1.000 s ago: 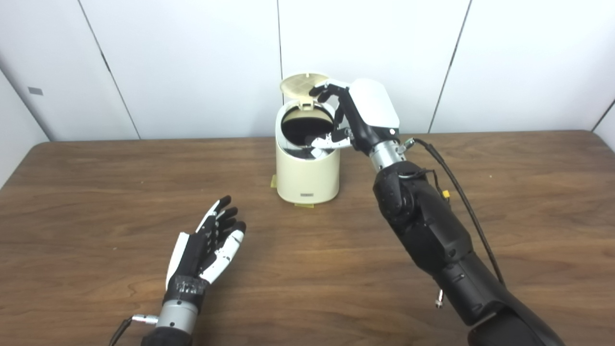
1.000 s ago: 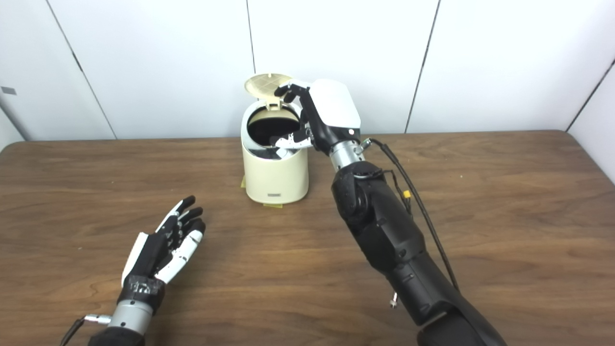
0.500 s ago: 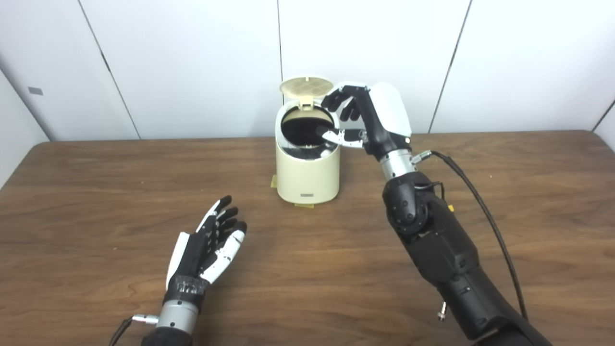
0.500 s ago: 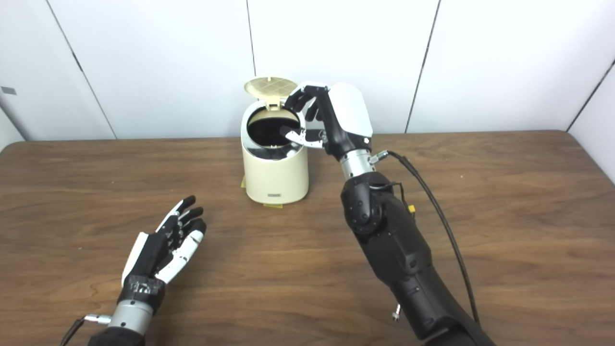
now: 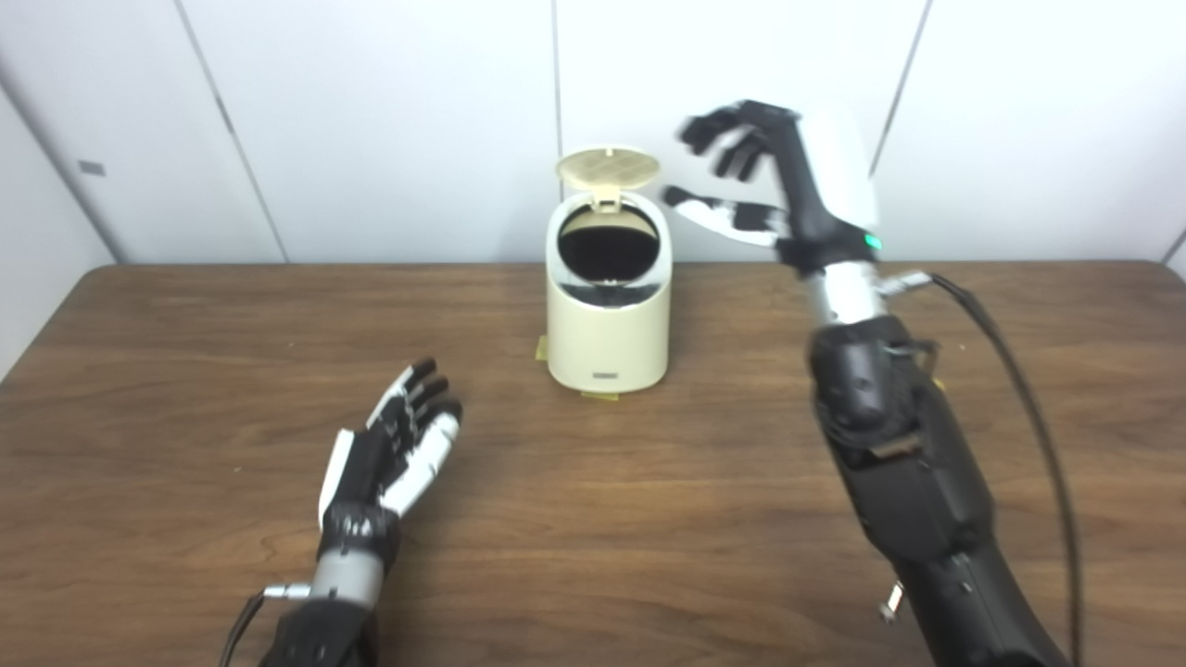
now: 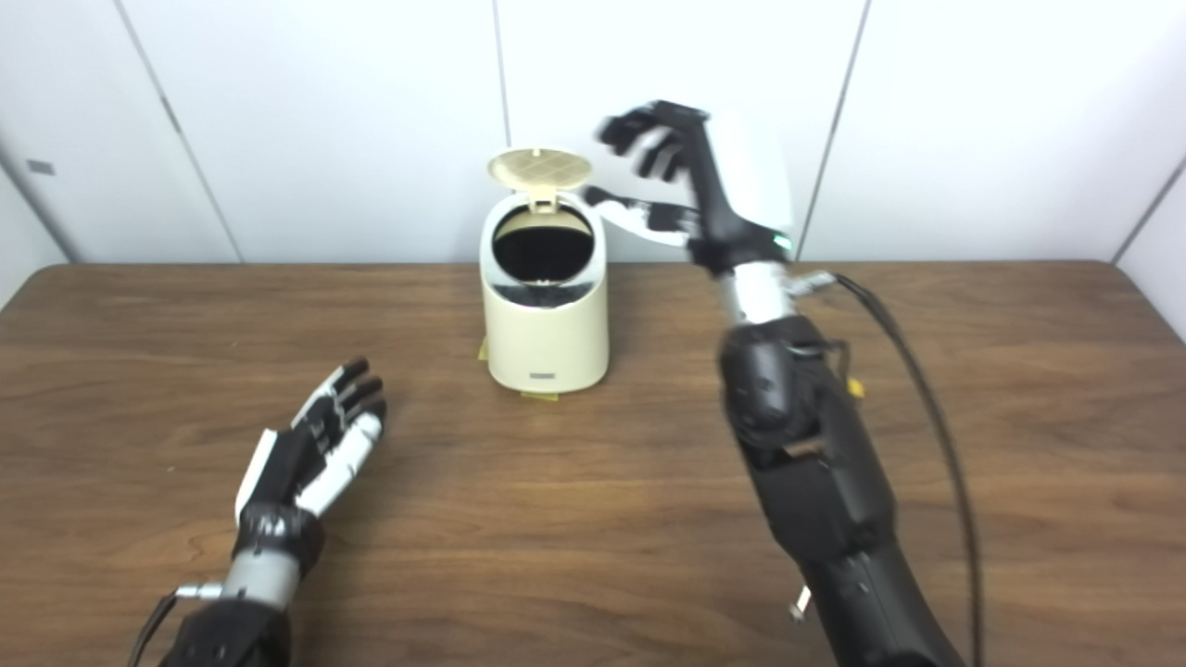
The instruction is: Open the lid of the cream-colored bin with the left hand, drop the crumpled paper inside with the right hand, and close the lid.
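Dark wood of the table (image 5: 649,556) lay nearest me, and above it, close to my body and well to the left, my left hand (image 5: 394,459) hung with its fingers straight and loosely apart, holding nothing. It pointed up and to the right, toward the bin (image 5: 607,320), but stood well apart from it, with a stretch of bare table between. The cream-colored bin stood farther back, near the table's far edge and about at its middle, upright, its round mouth dark and open toward me. I could not see the crumpled paper anywhere on the table or in either hand; I judged it lay inside the bin, though the dark mouth hid it. Behind the mouth the lid (image 5: 607,169) stood tipped up on its hinge at the back, its ribbed underside facing forward. My right hand (image 6: 690,190) hung in the air above and to the right of the lid, clear of it, fingers spread and curled on nothing, a little blurred. Of the two, the right hand was much the nearer to the lid, which lay just to its left and slightly below. Closing the lid, I judged, meant pressing its raised front edge forward and down over the mouth.
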